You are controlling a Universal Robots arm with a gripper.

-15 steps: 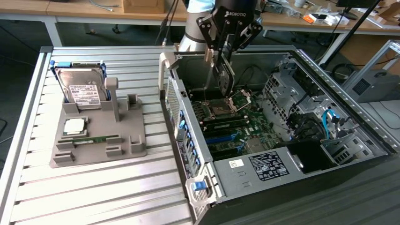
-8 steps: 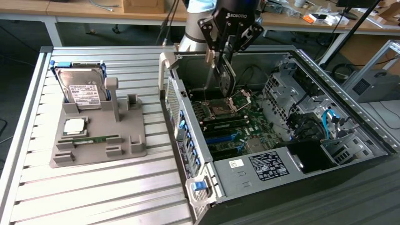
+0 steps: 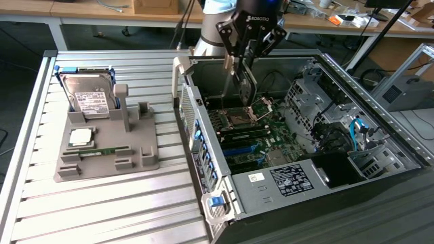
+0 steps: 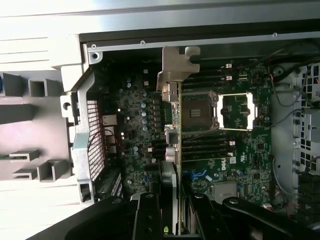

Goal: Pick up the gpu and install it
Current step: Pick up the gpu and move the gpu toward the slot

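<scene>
My gripper (image 3: 245, 57) hangs over the open computer case (image 3: 379, 109), shut on the gpu (image 3: 245, 86). The card is a thin dark board that hangs edge-down above the motherboard (image 3: 254, 137), near the CPU socket. In the wrist view the gpu (image 4: 173, 130) appears edge-on, its silver bracket (image 4: 177, 65) toward the case's rear wall. Both black fingers (image 4: 148, 215) clamp it from either side, and my gripper (image 4: 172, 205) sits over the green motherboard (image 4: 235, 165). The card stays above the board, clear of the slots.
On the slatted table at the exterior view's left, a grey fixture (image 3: 142, 157) holds a silver hard drive (image 3: 91, 99), a CPU (image 3: 80, 136) and a RAM stick (image 3: 95, 151). A drive cage and cables (image 3: 339, 127) fill the case's right side. Desks stand behind.
</scene>
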